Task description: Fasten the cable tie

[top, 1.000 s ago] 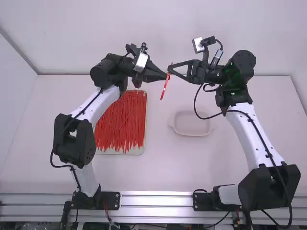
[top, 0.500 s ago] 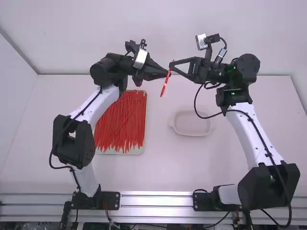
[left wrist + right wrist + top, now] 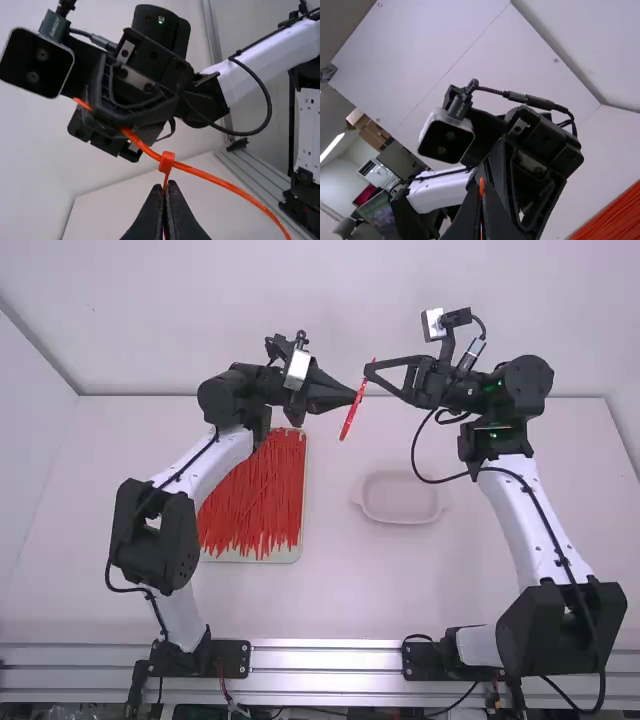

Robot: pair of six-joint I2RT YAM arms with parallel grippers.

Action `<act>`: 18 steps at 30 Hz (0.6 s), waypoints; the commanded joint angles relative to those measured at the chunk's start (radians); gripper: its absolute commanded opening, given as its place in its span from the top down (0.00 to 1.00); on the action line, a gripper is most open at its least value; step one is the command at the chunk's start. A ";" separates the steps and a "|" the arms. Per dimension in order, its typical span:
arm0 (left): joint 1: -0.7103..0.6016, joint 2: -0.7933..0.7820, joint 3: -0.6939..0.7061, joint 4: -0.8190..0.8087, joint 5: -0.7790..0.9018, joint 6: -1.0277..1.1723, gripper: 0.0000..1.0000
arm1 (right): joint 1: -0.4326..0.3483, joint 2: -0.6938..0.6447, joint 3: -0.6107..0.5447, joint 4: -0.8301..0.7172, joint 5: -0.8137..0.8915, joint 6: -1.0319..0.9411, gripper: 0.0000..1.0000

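- Left tool (image 3: 356, 392) clamped on thin red plastic cable tie (image 3: 349, 420), gripping from 9 o'clock.
- Right tool (image 3: 369, 367) pinches its 1 o'clock end; long axis runs to 7 o'clock.

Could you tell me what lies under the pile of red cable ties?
A beige tray shows along its edges; the pile of cable ties covers its middle, hiding anything there.

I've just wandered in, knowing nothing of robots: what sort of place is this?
Probably a robotics lab bench: a white table edged by a metal rail, the left arm's tool and the right arm's tool pinching one red cable tie above it, and a pile of spare ties lying on it.
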 commanded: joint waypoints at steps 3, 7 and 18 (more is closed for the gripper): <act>-0.016 -0.010 -0.040 0.003 0.095 0.013 0.98 | -0.015 -0.011 0.064 0.014 0.085 0.007 1.00; -0.025 -0.010 -0.072 0.005 0.094 0.035 0.98 | -0.017 -0.009 0.100 0.013 0.085 0.007 1.00; -0.031 -0.010 -0.144 0.019 0.094 0.069 0.98 | -0.015 -0.009 0.227 -0.199 0.086 -0.093 1.00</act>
